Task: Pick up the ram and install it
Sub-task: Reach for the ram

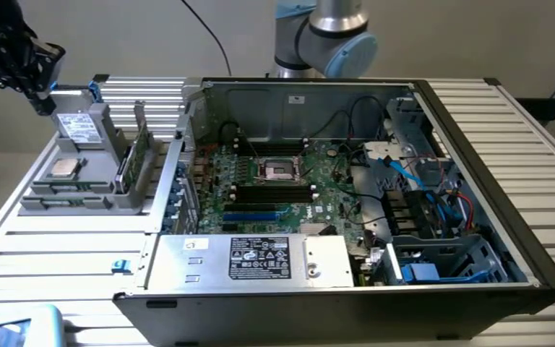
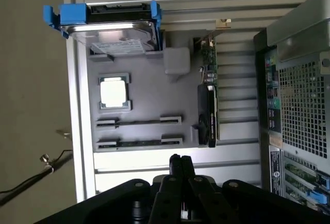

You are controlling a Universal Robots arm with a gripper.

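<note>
The ram (image 2: 139,142) is a thin dark-green stick standing on edge between two clips in the grey parts fixture (image 2: 149,87). A second, similar clip slot (image 2: 139,122) runs parallel beside it; whether it holds a stick I cannot tell. My gripper (image 2: 180,163) hangs above the slatted table a short way from the ram, fingers shut together with nothing between them. In the exterior view my gripper (image 1: 40,107) is high at the far left, over the fixture's (image 1: 84,194) back corner. The open computer case (image 1: 470,181) lies to the exterior view's right, with black memory slots (image 1: 272,192) on its motherboard.
On the fixture stand a hard drive in a blue bracket (image 2: 111,28), a silver processor chip (image 2: 113,92) and an upright green expansion card (image 2: 209,100). The case's perforated rear panel (image 2: 299,105) rises beside the fixture. A power supply (image 1: 258,259) sits at the case's front.
</note>
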